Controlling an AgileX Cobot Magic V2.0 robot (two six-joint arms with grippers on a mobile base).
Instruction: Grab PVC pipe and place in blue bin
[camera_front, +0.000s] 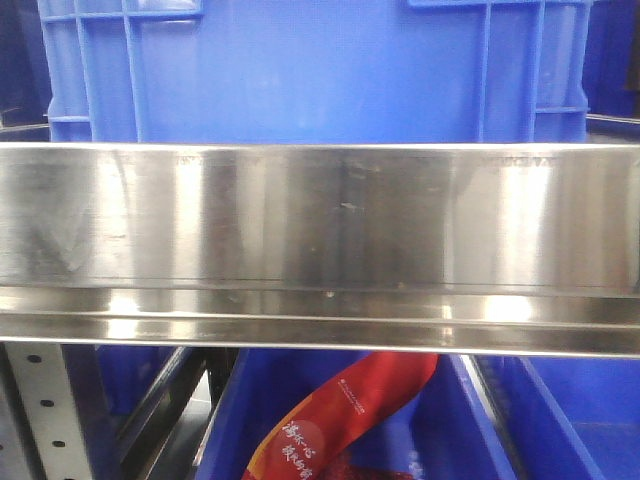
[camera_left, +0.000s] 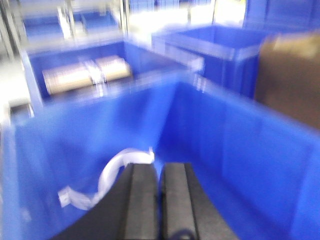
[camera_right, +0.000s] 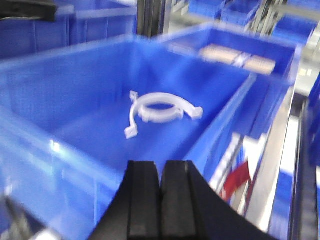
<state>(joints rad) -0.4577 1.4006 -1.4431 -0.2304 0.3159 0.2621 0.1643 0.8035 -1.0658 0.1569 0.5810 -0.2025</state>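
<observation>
Inside the blue bin (camera_right: 75, 120), white PVC pipe clamp pieces (camera_right: 159, 111) lay loose on the floor, left gripper (camera_left: 160, 197) and right gripper (camera_right: 160, 200) hovered above, jaws pressed together, empty.

- You will find only one printed item: the red glossy plastic packet (camera_front: 345, 415) lying in the lower blue plastic bin (camera_front: 480, 425), seen below the stainless steel shelf rail (camera_front: 320, 245) in the front view. It carries white Chinese characters inside a paler round patch near its lower end, and a thin line of small white print along its upper part. The characters are too small and tilted for you to read with certainty.
- Both wrist views are blurred; no text is legible there.
</observation>
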